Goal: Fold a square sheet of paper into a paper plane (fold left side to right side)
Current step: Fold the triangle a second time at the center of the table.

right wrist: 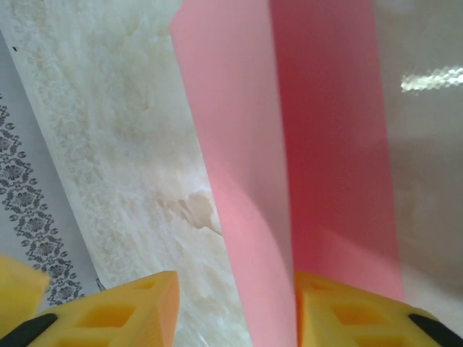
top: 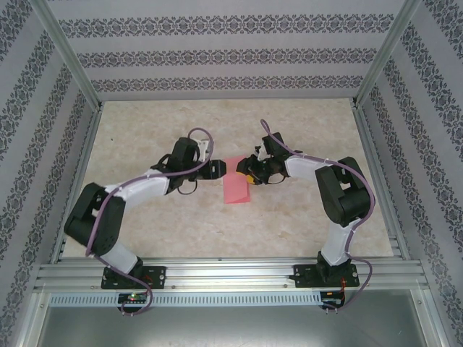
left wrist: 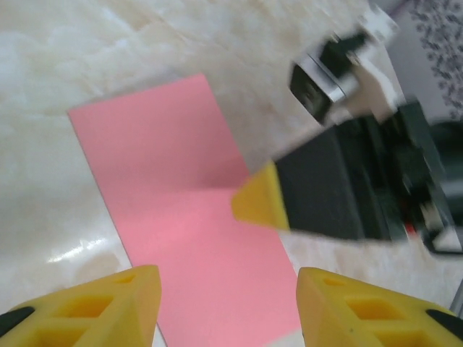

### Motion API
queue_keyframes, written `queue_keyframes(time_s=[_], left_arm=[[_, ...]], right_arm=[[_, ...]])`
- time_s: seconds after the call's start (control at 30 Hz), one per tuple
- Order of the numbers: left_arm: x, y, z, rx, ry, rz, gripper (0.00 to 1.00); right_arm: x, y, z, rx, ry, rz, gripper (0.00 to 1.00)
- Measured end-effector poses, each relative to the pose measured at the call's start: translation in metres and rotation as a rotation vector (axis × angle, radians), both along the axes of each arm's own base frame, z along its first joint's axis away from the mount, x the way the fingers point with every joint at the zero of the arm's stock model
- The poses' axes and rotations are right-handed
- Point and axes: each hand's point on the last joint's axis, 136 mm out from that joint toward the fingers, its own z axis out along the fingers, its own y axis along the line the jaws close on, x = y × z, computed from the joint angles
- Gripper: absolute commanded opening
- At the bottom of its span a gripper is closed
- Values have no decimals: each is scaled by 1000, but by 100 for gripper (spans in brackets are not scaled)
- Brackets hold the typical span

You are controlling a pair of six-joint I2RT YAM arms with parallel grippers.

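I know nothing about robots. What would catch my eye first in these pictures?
The bright pink paper in the middle of the pale table stands out most. The left hand and right hand reach in from either side to its far end, with chunky yellow fingertips spread apart. Ornate patterned walls box in the whole scene.

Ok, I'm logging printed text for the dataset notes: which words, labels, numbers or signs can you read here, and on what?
No text can be read.
The square sheet of paper: plain pink, no print on the faces that show.
The walls: ornamental pattern only, no letters.
The yellow gripper fingers: unmarked.
The arm bases: any marking there is too small to read.
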Motion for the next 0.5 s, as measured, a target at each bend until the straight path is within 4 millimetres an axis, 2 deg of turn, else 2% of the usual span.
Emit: queue_keyframes(time_s=[0.13, 0.23, 0.33, 0.4, 0.5], left_arm=[[-55, -24, -11, 52, -48, -134, 59], [-81, -42, -19, 108, -85, -207, 63], [-85, -50, -19, 161, -136, -218, 68], [-79, -55, -20, 202, -172, -202, 74], [-72, -64, -27, 267, -213, -184, 77]], right_arm=[[2, 2, 4, 7, -3, 4, 43], [3, 2, 7, 8, -2, 4, 43], [3, 3, 8, 9, 2, 6, 42], [3, 3, 9, 9, 2, 6, 42], [4, 3, 9, 9, 1, 6, 42]])
